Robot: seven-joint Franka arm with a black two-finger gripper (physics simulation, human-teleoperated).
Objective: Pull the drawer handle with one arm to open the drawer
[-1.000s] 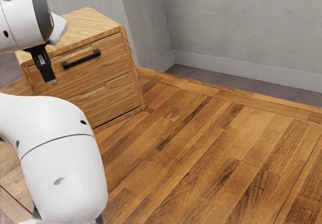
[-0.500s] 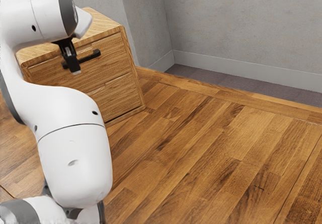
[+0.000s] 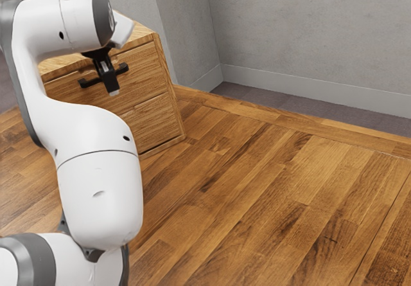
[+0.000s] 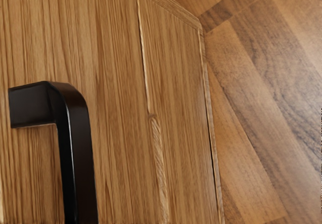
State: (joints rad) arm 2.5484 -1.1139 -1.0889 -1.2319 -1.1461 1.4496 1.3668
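1. Drawer handle (image 3: 88, 81): a black bar on the upper drawer (image 3: 144, 67) of a wooden cabinet (image 3: 136, 34), which stood at the exterior view's upper left, close to the wall. The drawer front sat flush with the cabinet face and was judged shut.
2. The gripper (image 3: 112, 87) hung directly in front of the bar, overlapping it near mid-span. Whether it was wide, narrow or clamped on the bar could not be told.
3. In the wrist view, one bent end of the handle (image 4: 70, 133) lay close to the hand, against the drawer front (image 4: 151, 83).
4. Risk: a pull begun before a firm hold was confirmed would likely slide off the bar and leave the drawer closed.
5. Risk: a hold near the bent end rather than mid-bar could load the drawer unevenly and make it bind.
6. Risk: a pull angled away from the drawer's travel could drag the whole cabinet across the floor (image 3: 257, 189).
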